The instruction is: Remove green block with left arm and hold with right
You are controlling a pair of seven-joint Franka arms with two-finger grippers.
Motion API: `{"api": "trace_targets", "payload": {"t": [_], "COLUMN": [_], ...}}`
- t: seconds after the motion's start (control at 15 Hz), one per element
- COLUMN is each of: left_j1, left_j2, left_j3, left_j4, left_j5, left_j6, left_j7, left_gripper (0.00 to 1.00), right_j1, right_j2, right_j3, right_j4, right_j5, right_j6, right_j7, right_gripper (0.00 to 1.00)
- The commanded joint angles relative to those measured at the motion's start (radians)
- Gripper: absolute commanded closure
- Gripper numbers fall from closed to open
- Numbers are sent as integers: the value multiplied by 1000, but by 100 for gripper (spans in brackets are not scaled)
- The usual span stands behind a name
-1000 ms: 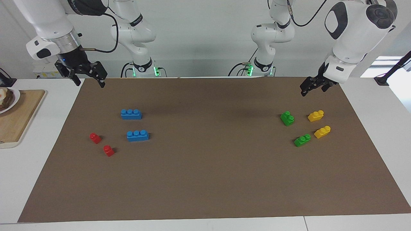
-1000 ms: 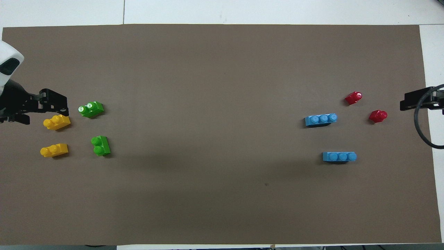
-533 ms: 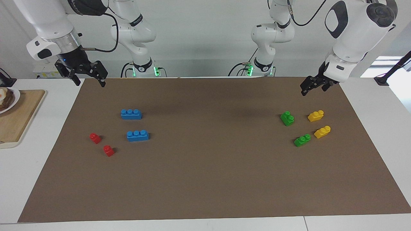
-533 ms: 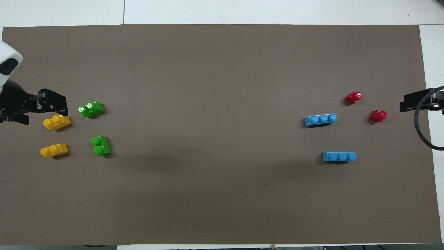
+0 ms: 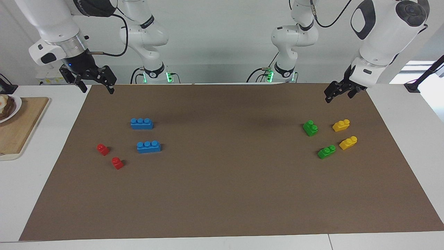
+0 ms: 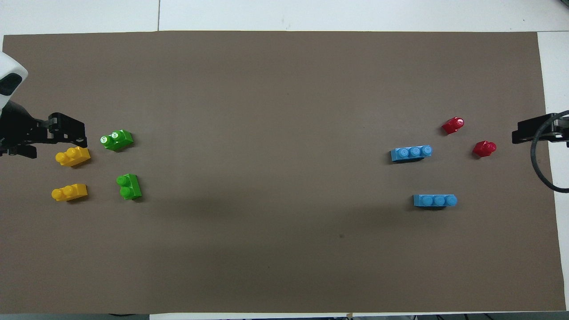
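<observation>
Two green blocks lie on the brown mat [image 5: 222, 194] toward the left arm's end. One green block [image 5: 310, 128] [image 6: 129, 186] is nearer to the robots. The other green block [image 5: 326, 151] [image 6: 116, 140] lies farther from them. My left gripper [image 5: 338, 98] [image 6: 55, 142] is open and empty. It hangs in the air over the mat's edge, beside the yellow bricks and apart from both green blocks. My right gripper [image 5: 97, 91] [image 6: 518, 134] is open and empty. It waits in the air over the mat's edge at the right arm's end.
Two yellow bricks [image 5: 341, 125] [image 5: 348, 142] lie beside the green blocks. Two blue three-stud bricks [image 5: 142, 123] [image 5: 148, 147] and two small red bricks [image 5: 102, 149] [image 5: 117, 163] lie toward the right arm's end. A wooden board [image 5: 17, 128] with a plate sits off the mat there.
The left gripper has crept very slightly upward. The right arm and all the bricks have not moved.
</observation>
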Motion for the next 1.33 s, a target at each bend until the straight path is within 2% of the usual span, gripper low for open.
{"api": "trace_targets", "payload": {"t": [0.0,0.53,1.27], "left_j1": [-14,-4,-14], "left_j2": [-13,-49,-49], "left_j3": [10,9,7], "left_j4": [13,-4,-3], "left_j5": [14,11,11], "left_j6": [-29,-11,-10], "left_j7": [11,28,21], "left_gripper": [0,0,0], "right_j1": [1,1,3], "right_j2": [-19,-18,-18], "right_j3": [4,4,7], "right_j4": [-14,-14,-14], "right_j5": [-28,-27,-19], "right_j6": [-13,-10,-6], "right_j7": [-22,-21,-22], "right_gripper": [0,0,0]}}
